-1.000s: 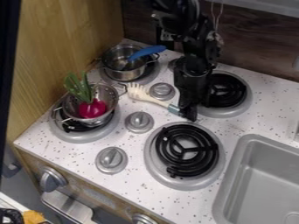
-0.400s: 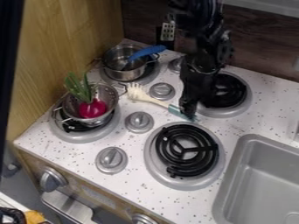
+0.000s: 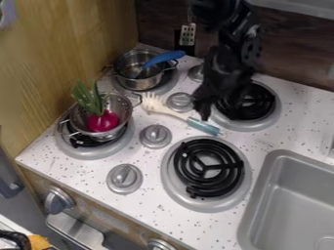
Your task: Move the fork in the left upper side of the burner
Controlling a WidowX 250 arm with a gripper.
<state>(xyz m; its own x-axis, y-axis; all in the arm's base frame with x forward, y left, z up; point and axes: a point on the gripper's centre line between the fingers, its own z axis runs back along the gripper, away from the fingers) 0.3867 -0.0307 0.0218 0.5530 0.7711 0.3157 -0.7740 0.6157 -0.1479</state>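
One fork (image 3: 175,114) lies on the table (image 3: 147,158), off the upper left of the near burner (image 3: 233,166), prongs towards the colander (image 3: 122,108), teal handle end close to that burner's rim. We see the end effector (image 3: 205,114) has drawn back from the handle end, uncovering more of it, while the fork has barely shifted. We cannot tell whether the end effector is released or clenched. To us the fork looks about placed; what's left is probably backing away without nudging it.
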